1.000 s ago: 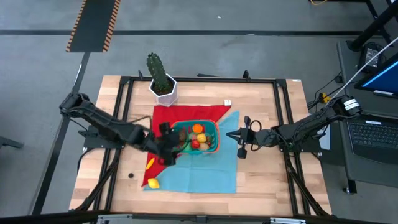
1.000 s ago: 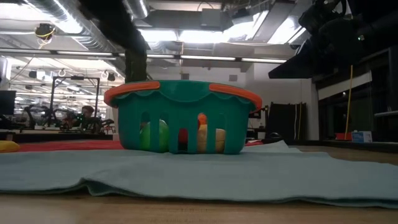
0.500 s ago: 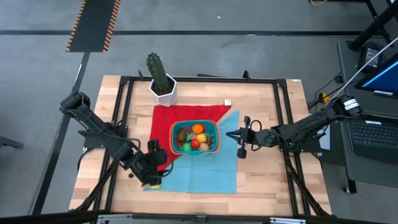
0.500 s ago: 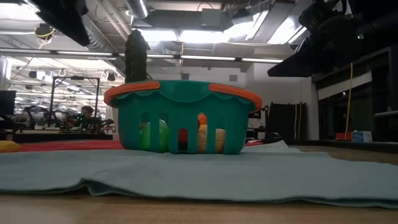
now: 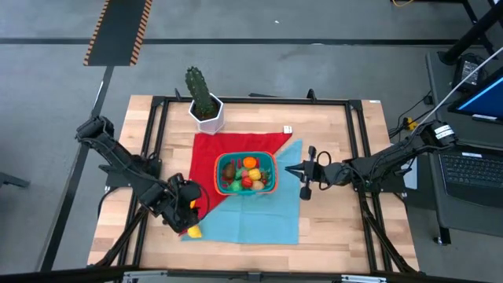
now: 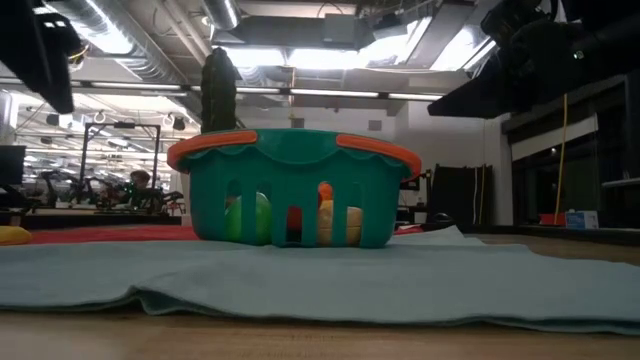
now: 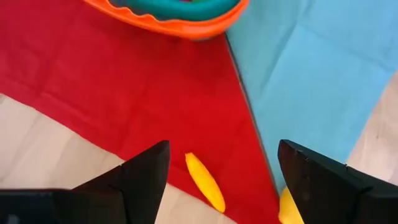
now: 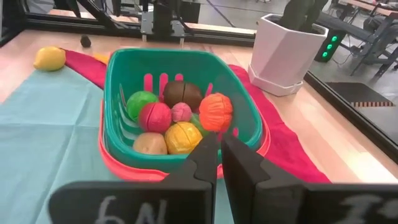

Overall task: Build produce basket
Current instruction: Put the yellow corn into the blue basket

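Red cloth (image 5: 236,144), teal orange-rimmed basket (image 5: 271,163)

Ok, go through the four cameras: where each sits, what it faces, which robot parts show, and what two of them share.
High view: overhead, looking straight down; both arms, basket.
Low view: table height, level across the blue cloth; dark arm parts at the top corners.
Left wrist view: above the red cloth, open left end effector over a yellow piece.
Right wrist view: shut right end effector facing the basket.
Shared: the right wrist and high views both show the cactus pot.
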